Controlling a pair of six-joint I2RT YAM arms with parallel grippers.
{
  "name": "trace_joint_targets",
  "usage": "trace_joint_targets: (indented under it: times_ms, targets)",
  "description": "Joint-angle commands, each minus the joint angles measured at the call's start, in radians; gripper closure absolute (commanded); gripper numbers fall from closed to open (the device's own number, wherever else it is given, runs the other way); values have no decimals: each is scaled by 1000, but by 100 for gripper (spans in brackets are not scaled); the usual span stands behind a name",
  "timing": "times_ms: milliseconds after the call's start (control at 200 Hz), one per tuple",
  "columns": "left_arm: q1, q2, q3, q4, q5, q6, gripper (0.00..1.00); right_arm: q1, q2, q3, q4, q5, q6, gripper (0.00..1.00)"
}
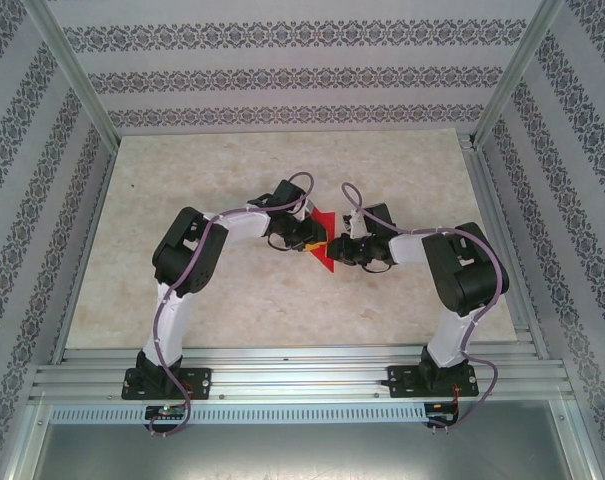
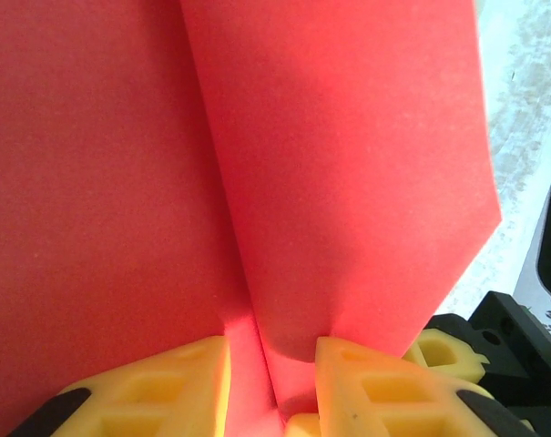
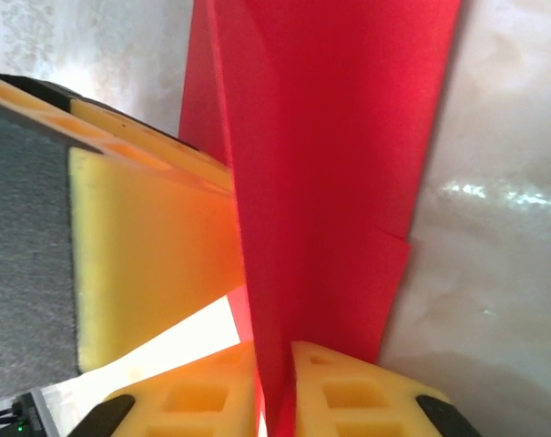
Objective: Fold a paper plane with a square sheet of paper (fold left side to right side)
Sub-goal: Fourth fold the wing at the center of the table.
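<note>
Finding: right gripper (image 3: pixel 273 353) has its fingers parted around the paper (image 1: pixel 323 245); left gripper (image 2: pixel 271 353) straddles it, jaws narrowly apart (no grip). Square your edges, left over right, before creasing.

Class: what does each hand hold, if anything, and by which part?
The right hand holds nothing, its fingers parted around the paper's upright folded edge. The left hand straddles a raised fold, fingers apart; whether it grips cannot be told.

one sheet of paper (image 1: pixel 325 260), two grippers — left gripper (image 1: pixel 307 238), right gripper (image 1: pixel 334 247) — one table (image 1: pixel 182 180).
</note>
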Motion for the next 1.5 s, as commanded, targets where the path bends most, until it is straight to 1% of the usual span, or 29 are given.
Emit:
trace_joint_targets:
  times_ms: [0, 170, 350, 500, 614, 819, 1024, 1144, 1354, 1494]
  targets:
    - [-13, 88, 3, -67, -63, 26, 67, -11, 21, -5, 40, 13, -9, 81]
    - [-12, 106, 22, -87, -74, 25, 67, -27, -20, 4, 2, 7, -29, 75]
    - [-14, 119, 31, -94, -83, 23, 67, -60, -57, 12, -52, 18, -55, 70]
    - [-14, 125, 36, -98, -86, 23, 67, -86, -71, 27, -71, 7, -61, 69]
    - [-14, 124, 36, -101, -88, 26, 67, -110, -61, 51, -39, -9, -31, 69]
    - [-14, 125, 36, -103, -88, 29, 67, -119, -4, 148, -50, 5, -19, 69]
    - [-14, 126, 36, -101, -85, 29, 67, -123, 57, 218, -34, -16, 1, 71]
    - [-14, 124, 31, -101, -86, 30, 67, -122, 75, 227, -34, -31, 5, 72]
    - [-13, 124, 31, -98, -85, 30, 67, -117, 102, 235, -34, -44, 2, 79]
    - [-14, 124, 30, -98, -86, 29, 67, -116, 116, 238, -36, -48, -3, 81]
